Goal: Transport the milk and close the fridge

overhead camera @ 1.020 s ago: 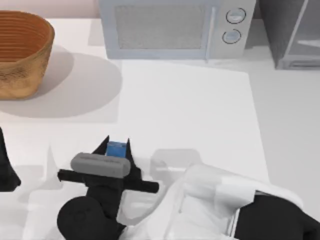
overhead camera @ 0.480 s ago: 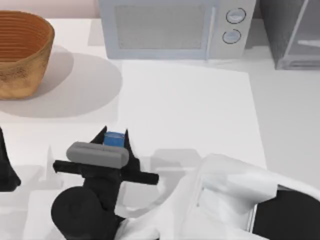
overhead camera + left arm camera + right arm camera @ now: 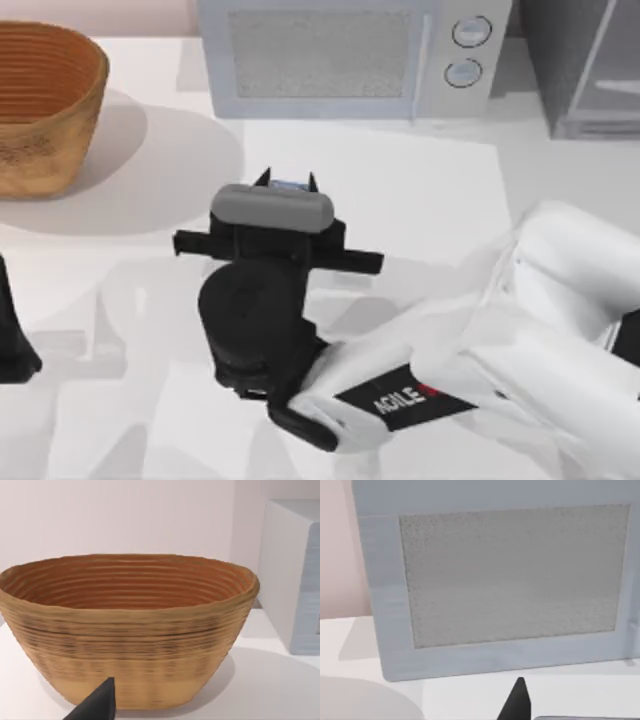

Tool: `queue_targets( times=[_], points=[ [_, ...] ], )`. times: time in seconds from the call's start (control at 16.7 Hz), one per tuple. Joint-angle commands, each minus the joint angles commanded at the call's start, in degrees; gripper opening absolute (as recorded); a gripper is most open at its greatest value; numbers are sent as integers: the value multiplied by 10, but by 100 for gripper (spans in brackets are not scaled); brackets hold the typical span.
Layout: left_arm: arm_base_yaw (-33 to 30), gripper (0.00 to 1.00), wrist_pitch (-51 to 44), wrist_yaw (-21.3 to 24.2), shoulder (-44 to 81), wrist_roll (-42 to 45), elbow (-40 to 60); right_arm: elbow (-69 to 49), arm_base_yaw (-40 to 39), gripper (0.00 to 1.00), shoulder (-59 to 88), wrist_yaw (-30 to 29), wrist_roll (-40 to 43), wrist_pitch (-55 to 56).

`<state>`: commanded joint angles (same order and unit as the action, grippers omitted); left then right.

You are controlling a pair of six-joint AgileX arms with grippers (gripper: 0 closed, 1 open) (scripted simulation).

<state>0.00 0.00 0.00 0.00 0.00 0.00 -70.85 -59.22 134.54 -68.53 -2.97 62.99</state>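
Observation:
The milk (image 3: 291,186) shows as a thin blue strip between the black fingers of my right gripper (image 3: 288,180), which is shut on it. The gripper is raised over the middle of the table, just in front of the microwave. Its own wrist and grey camera block hide most of the carton. In the right wrist view one dark fingertip (image 3: 518,701) points at the microwave door. The fridge (image 3: 560,60) stands at the back right corner, with its lighter door panel (image 3: 612,70) at the frame's edge. My left arm (image 3: 12,335) is parked at the left edge.
A pale microwave (image 3: 350,55) with two round knobs stands at the back centre, close ahead of the carried carton. A woven basket (image 3: 45,105) sits at the back left; it also faces the left wrist camera (image 3: 130,630). White table lies between them.
My right gripper has risen and moved toward the back and slightly right with the milk, from near the front of the table to just before the microwave. The left arm has not moved.

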Motion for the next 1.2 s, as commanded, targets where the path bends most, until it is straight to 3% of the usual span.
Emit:
queue_targets(
  times=[0.72, 0.96, 1.2],
  points=[
    [0, 100, 0, 0, 0, 0, 0, 393, 484, 0, -393, 559, 18, 11],
    [0, 100, 0, 0, 0, 0, 0, 475, 574, 0, -473, 653, 20, 9],
    [0, 100, 0, 0, 0, 0, 0, 485, 584, 0, -483, 663, 21, 9]
  ],
)
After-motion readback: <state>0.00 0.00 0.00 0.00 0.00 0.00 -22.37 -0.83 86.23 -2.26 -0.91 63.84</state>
